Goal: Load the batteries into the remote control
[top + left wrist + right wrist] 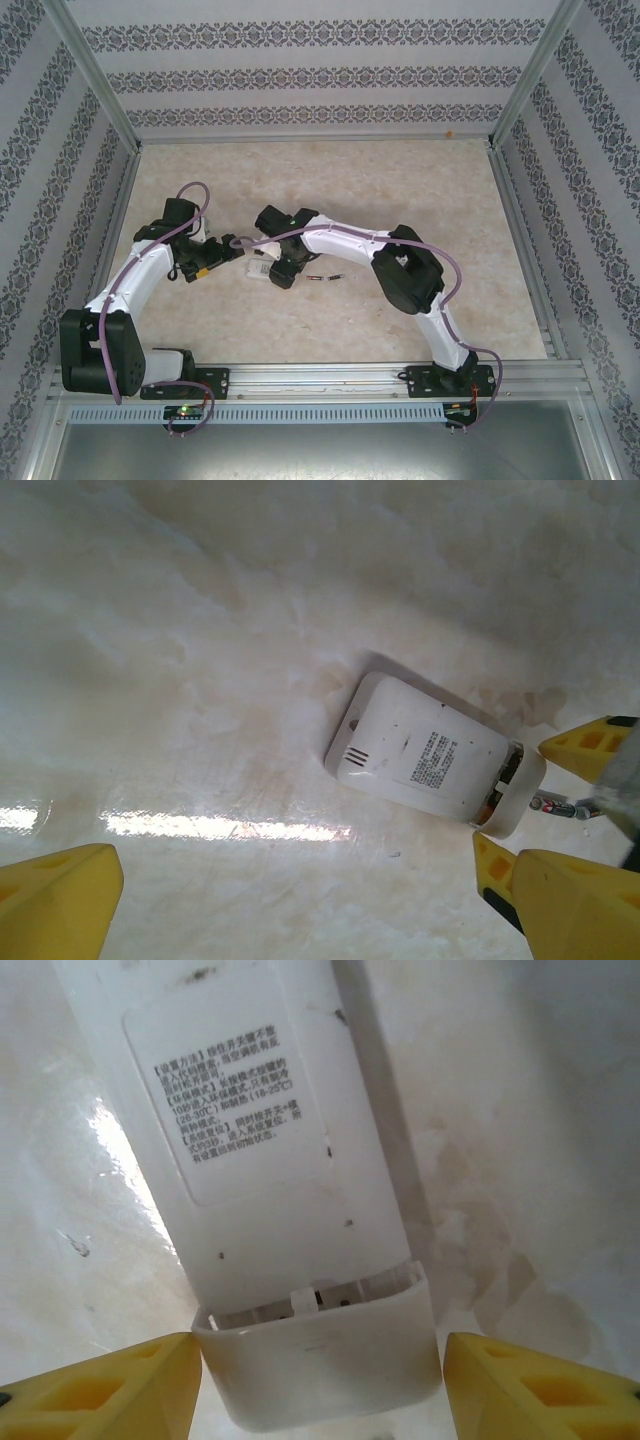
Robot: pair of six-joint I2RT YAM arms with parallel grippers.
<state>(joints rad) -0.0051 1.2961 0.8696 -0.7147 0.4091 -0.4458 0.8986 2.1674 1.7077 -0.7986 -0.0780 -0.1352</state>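
The remote control [420,750] lies back-up on the pale marbled table [420,180], between the 2 arms, with its printed label [240,1110] facing the ceiling.

The right gripper [320,1365] is down at the remote's lower end, with 1 yellow finger [110,1390] on each side of the battery cover [320,1375]. The cover sits a little way out from the body and leaves a narrow slot along its top edge. In the left wrist view, dark and orange shapes [505,775] show in that gap. The fingers stand right at the cover's 2 edges. From this close I can't tell whether they are pressing it or just clear of it, so I won't call that gripper gripping or free.

2 loose batteries lie flat on the table just beside the cover end of the remote, on the right arm's side. They are slim and dark with a coppery band. From above they show as thin dark slivers next to the right wrist.

The left gripper [318,880] hangs over the table on the remote's other side. Its yellow fingers are spread wide apart with only bare table between them. It is near the remote and not touching it.
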